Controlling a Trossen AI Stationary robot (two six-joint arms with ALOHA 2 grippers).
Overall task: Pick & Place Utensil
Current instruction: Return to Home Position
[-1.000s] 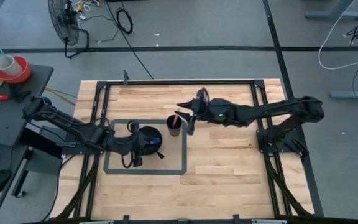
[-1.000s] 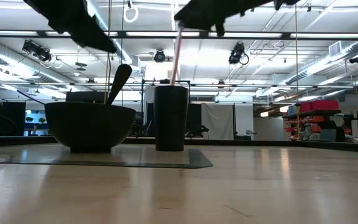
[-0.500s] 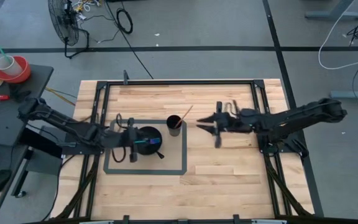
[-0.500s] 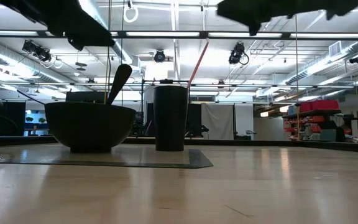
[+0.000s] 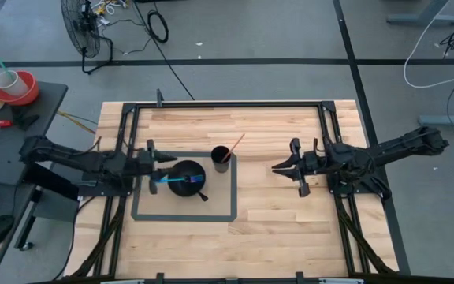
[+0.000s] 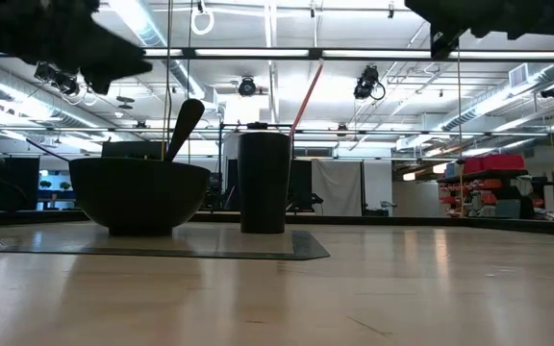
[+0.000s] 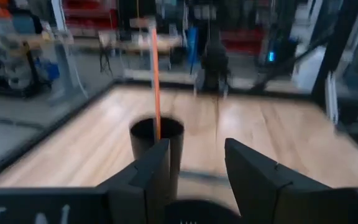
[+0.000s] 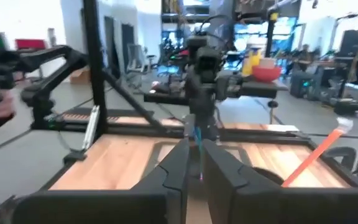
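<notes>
Robotics lab (industrial hall); strip lights [image 6: 229,53], floor fan [image 5: 81,28], loose cables [image 5: 158,26].

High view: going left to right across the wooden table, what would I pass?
left gripper → black bowl → black cup, with the orange straw leaning out to its right → right gripper
</notes>
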